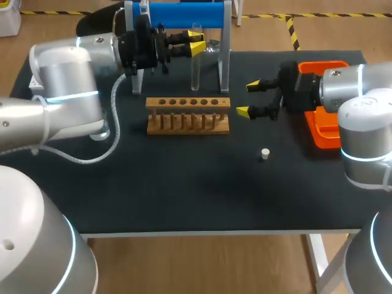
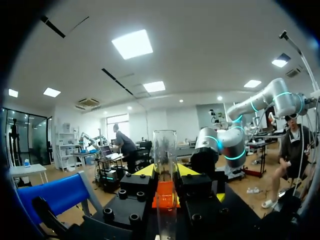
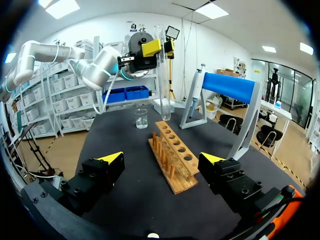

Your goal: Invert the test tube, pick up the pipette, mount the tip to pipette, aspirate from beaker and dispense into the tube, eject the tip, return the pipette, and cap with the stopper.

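The left gripper pinches a glass test tube near its top, upright just behind the wooden rack. The tube is likely light, slick and brittle, so a gentle squeeze suits it. The right gripper hangs wide open and empty beside the rack.

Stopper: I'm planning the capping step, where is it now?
In the head view the stopper lies alone on the table, right of centre, in front of the wooden rack's right end and nearest the open right gripper.
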